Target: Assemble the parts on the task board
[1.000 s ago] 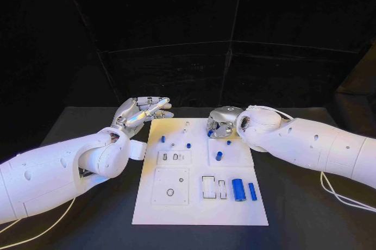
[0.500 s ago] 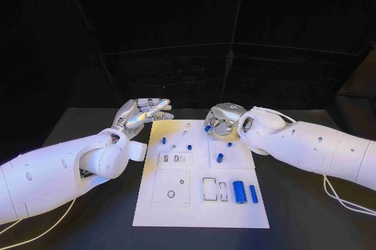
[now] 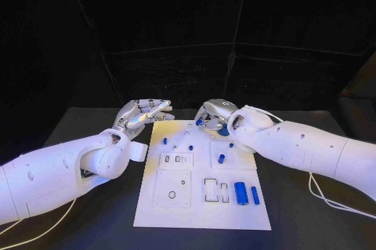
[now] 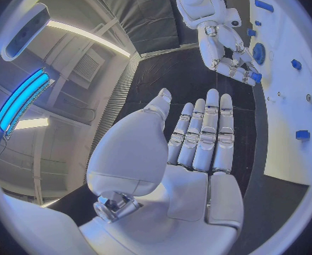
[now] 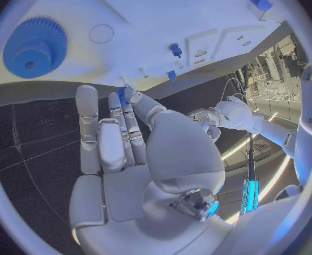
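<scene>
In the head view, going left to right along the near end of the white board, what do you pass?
Oval hole → rectangular slot → thick blue cylinder → thin blue cylinder, all on the task board.

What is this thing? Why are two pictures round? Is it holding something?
It's a robot with two white arms and silver hands. The square picture comes from a camera on its head, looking down at a black table. The round ones come from cameras at its wrists, behind each hand. On the table lies a white board with small blue parts on it, like two cylinders and a gear. The right hand pinches a tiny blue piece over the board's far end. The left hand is open and holds nothing.
</scene>
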